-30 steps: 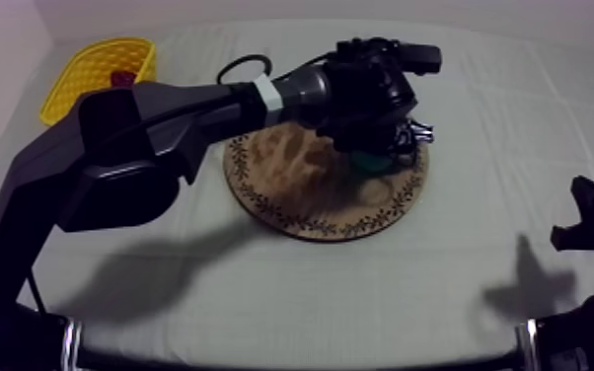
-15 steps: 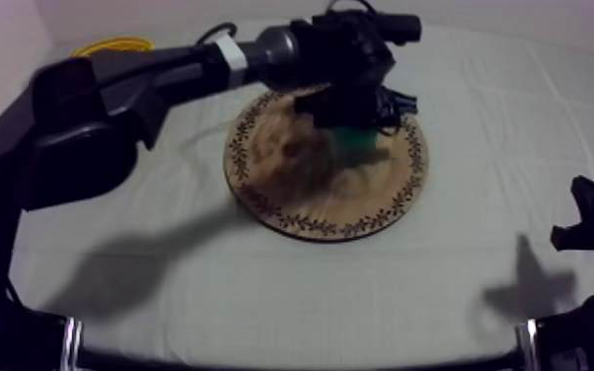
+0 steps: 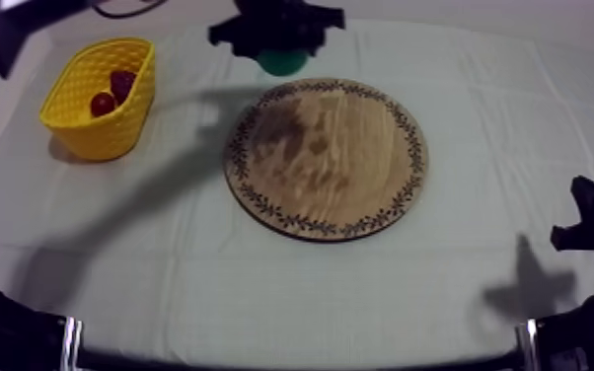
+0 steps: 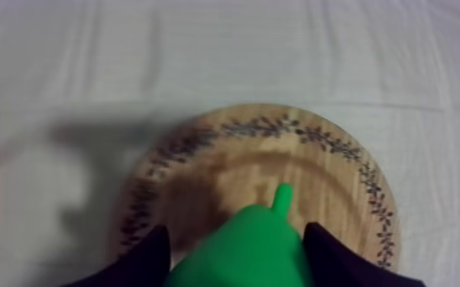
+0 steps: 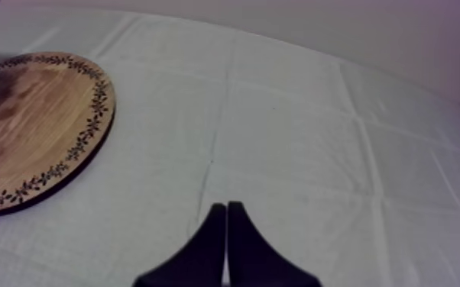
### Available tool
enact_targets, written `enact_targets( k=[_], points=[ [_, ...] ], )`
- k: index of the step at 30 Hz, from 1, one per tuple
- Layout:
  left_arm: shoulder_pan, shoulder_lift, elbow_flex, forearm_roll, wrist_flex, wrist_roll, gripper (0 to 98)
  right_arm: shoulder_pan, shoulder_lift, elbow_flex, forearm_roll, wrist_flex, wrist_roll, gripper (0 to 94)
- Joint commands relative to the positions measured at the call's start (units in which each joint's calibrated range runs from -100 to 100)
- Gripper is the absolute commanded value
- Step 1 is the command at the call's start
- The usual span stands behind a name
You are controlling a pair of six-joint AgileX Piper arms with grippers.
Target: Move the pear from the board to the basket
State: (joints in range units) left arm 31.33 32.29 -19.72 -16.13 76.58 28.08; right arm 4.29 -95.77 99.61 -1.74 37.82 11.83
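The counter point(image 3: 261, 286) carries the board point(image 3: 326, 158) at its centre and the basket point(image 3: 104, 133) at the far left. The left gripper point(image 4: 237, 233) grasps the pear point(image 3: 281, 63) in the air over the board's far edge. The right gripper point(image 5: 226, 207) is clenched on nothing, apart from the board. A small red fruit point(image 3: 103, 103) lies in the basket.

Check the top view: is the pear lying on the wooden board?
No, the pear sits raised between the left jaws, clear of the bare wooden board.

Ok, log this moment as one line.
left claw: shut on pear, held clear of board | right claw: shut, empty | yellow basket: pear not yet in
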Motion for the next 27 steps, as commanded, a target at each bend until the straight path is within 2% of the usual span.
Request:
enact_targets(
  k=[1,8,14,19,27],
  points=[
    [-2.23,-7.47,7.85,0.06,-0.03,-1.52,57.6,-0.01,0.01,0.05,0.01,-0.07,0.0,0.5],
    [-7.64,-20.17,20.63,-0.85,-0.19,-4.89,60.0,-0.01,0.01,0.05,0.01,-0.07,0.01,0.5],
    [-12.71,-26.85,23.95,-2.28,-0.16,-6.09,60.9,-0.01,0.01,0.05,0.01,-0.07,0.01,0.5],
    [-17.07,-28.08,24.3,-2.53,-1.4,-7.19,61.0,-0.01,0.01,0.05,0.01,-0.07,0.01,0.5],
    [-22.16,-25.45,25.7,-3.63,-7.23,-7.47,57.1,-0.01,0.01,0.05,0.01,-0.07,-0.02,0.5]
  ],
)
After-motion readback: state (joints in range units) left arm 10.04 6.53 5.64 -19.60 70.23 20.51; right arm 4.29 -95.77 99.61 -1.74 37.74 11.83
